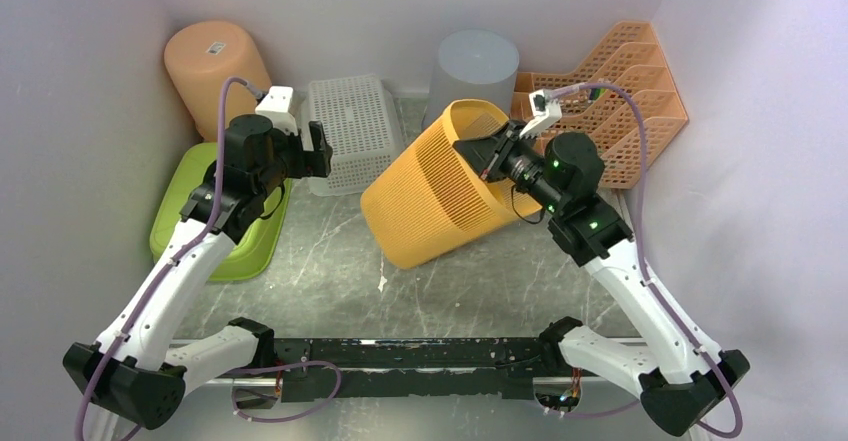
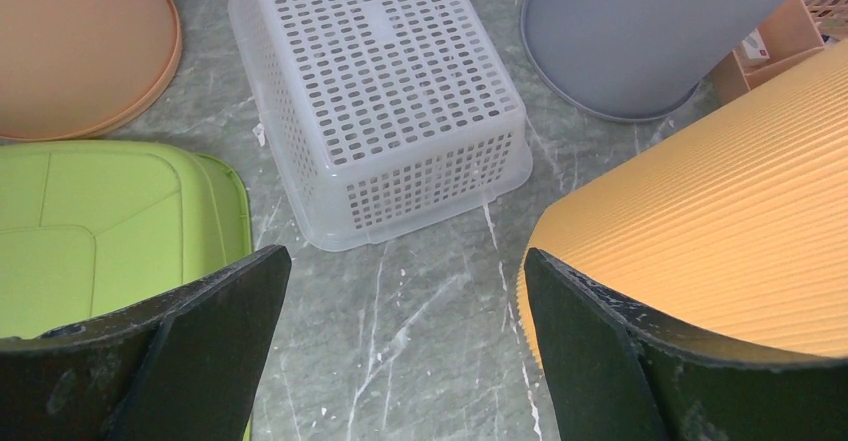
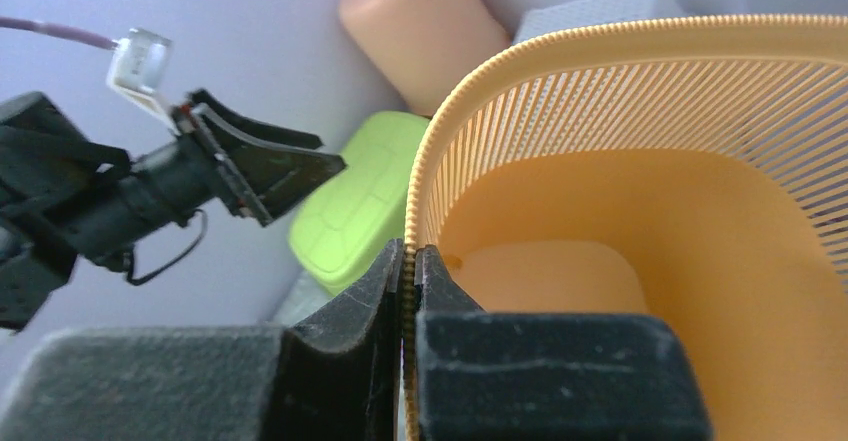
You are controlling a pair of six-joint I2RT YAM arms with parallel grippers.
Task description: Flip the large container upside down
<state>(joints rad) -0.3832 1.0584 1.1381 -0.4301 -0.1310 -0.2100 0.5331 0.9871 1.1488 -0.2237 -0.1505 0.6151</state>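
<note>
Large orange container (image 1: 430, 196), tipped on its side mid-table (image 1: 330, 281), rim pinched in clenched right gripper (image 3: 408, 261). Left gripper (image 2: 400, 261) spread wide and empty, hovering near white basket (image 2: 380, 101).

I can't read a single word or number anywhere from here. A small white sticker (image 1: 215, 48) sits on the upturned base of the peach bin (image 1: 212, 86), and its dark print is too fine to make out. The right wrist view shows it too, just as a pale smudge. In the left wrist view, a white tag with a red mark (image 2: 757, 49) is stuck on the orange file rack (image 2: 800, 21), but its lettering is only a blur.
</note>
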